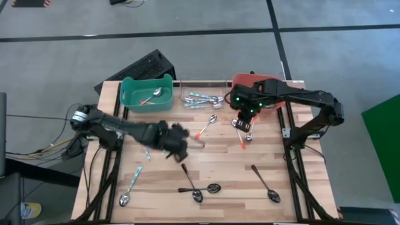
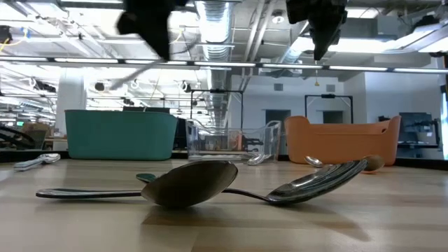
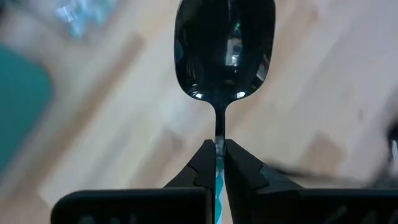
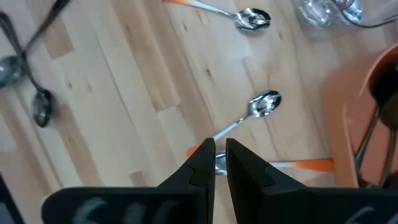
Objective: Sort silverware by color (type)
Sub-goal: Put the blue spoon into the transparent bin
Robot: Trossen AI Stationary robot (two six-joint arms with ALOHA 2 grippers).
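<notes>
My left gripper [image 1: 182,145] hovers over the table's middle, shut on a teal-handled spoon [image 3: 224,50] whose shiny bowl points away from the wrist. My right gripper [image 1: 245,125] is raised in front of the orange bin [image 1: 270,112]. Its fingers are almost together above the metal end of an orange-handled spoon [image 4: 305,163]. A second orange-handled spoon [image 4: 264,102] lies flat on the wood below it, and a third one [image 1: 207,124] lies to its left. Both grippers show high above the table in the low view. My left gripper pinches the teal spoon's handle [image 3: 219,177] just behind the neck, between the two fingertips [image 3: 205,165]. The fingers lie along the spoon, and the bowl sticks out ahead of them. It is lifted clear of the table. My right gripper holds nothing and hovers over the orange-handled spoon, which lies on the table. The handle sticks out sideways toward the orange bin. The fingers hide part of the bowl.
At the far edge stand a teal bin [image 1: 131,100] holding one spoon, a clear bin [image 1: 203,84] with teal-handled spoons, and the orange bin. A teal-handled spoon [image 1: 131,184] and dark-handled spoons [image 1: 195,187] [image 1: 266,185] lie near the front edge.
</notes>
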